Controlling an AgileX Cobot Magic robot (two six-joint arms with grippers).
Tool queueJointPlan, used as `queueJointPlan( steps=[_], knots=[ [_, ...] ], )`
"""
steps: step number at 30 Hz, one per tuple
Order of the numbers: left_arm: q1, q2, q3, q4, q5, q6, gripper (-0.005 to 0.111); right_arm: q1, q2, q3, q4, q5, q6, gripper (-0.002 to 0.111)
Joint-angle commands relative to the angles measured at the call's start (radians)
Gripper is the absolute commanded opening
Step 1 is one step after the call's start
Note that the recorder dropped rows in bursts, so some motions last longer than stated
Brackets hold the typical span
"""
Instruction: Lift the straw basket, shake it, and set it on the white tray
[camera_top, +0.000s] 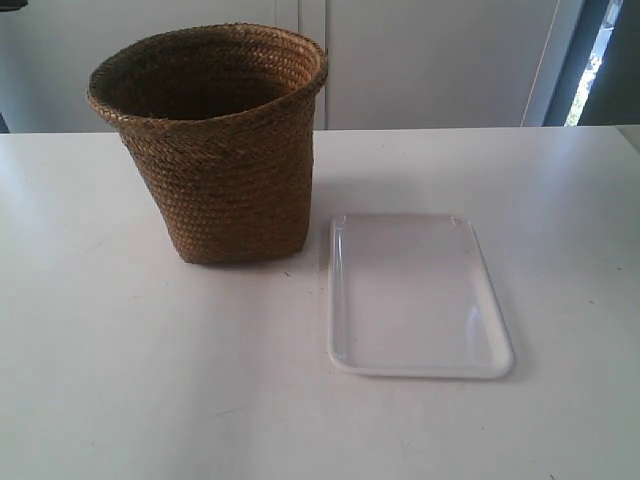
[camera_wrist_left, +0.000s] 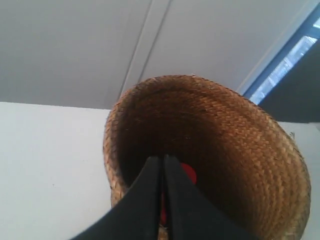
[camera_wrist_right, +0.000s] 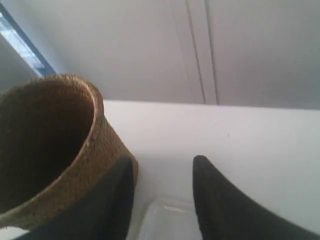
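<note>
White tabletop (camera_top: 120, 380) runs across the scene, and nearest on it, to the right, lies the white tray (camera_top: 410, 300), flat on the surface. Just beside its far left corner, a narrow gap between them, the straw basket (camera_top: 225, 180) stands upright. From the wrist views, the left gripper (camera_wrist_left: 162, 161) has its black fingers pressed together before the basket's mouth. The right gripper (camera_wrist_right: 162, 159) is partly open above the tray's edge, one finger by the basket's rim. Pale wall panels (camera_top: 430, 60) stand behind.
</note>
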Motion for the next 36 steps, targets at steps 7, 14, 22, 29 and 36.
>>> queueJointPlan(
  steps=[7,14,22,29,36],
  knots=[
    [0.003,0.148,-0.31,0.503,0.329,-0.284,0.034,0.0,0.094,-0.112,-0.459,0.232,0.256,0.046],
    [0.003,0.259,-0.446,0.597,0.485,-0.439,0.038,0.002,0.162,-0.182,-0.527,0.264,0.294,0.057],
    [0.003,0.391,-0.54,0.455,0.465,-0.447,0.055,0.004,0.311,-0.281,-0.249,0.2,0.246,0.065],
    [0.003,0.466,-0.565,0.441,0.408,-0.43,0.055,0.022,0.456,-0.433,-0.076,0.188,0.184,0.068],
    [-0.013,0.509,-0.565,0.436,0.369,-0.402,0.055,0.103,0.576,-0.611,-0.1,0.188,0.171,0.068]
  ],
)
